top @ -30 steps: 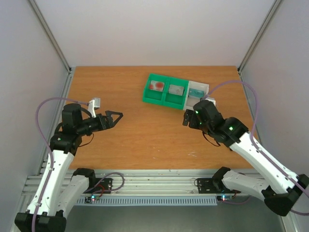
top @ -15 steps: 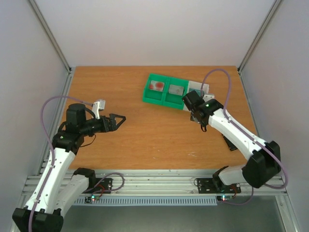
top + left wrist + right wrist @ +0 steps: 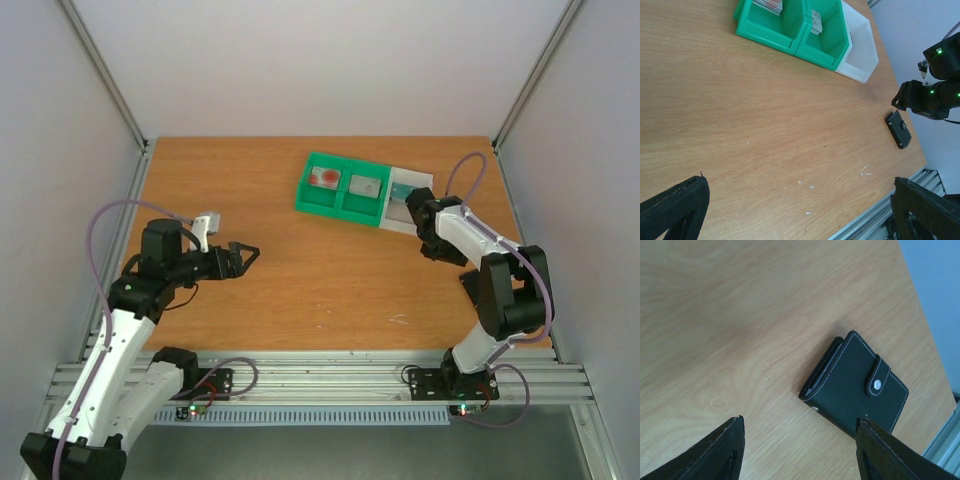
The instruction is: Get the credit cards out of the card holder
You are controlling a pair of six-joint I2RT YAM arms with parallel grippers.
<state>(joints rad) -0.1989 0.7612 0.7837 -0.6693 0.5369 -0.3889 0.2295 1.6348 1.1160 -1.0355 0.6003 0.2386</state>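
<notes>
The card holder (image 3: 856, 385) is a black wallet, closed with a snap strap. It lies flat near the table's right front edge and also shows in the left wrist view (image 3: 898, 129). My right gripper (image 3: 800, 419) is open above it, with the right fingertip over its near edge; in the top view the gripper (image 3: 440, 250) is beside the white tray. Cards lie in the trays: a whitish card with red marks (image 3: 325, 178), a greyish card (image 3: 365, 185) and a teal card (image 3: 403, 191). My left gripper (image 3: 240, 258) is open and empty over bare table (image 3: 799, 180).
The green two-compartment tray (image 3: 340, 205) and the white tray (image 3: 425, 180) joined to it stand at the back right. The folded right arm (image 3: 505, 285) stands over the table's right side. The metal rail (image 3: 320, 365) runs along the front edge.
My right arm has swung from the tray's front back to the right and folded up, with its gripper now over the wallet. My left gripper has edged slightly forward.
</notes>
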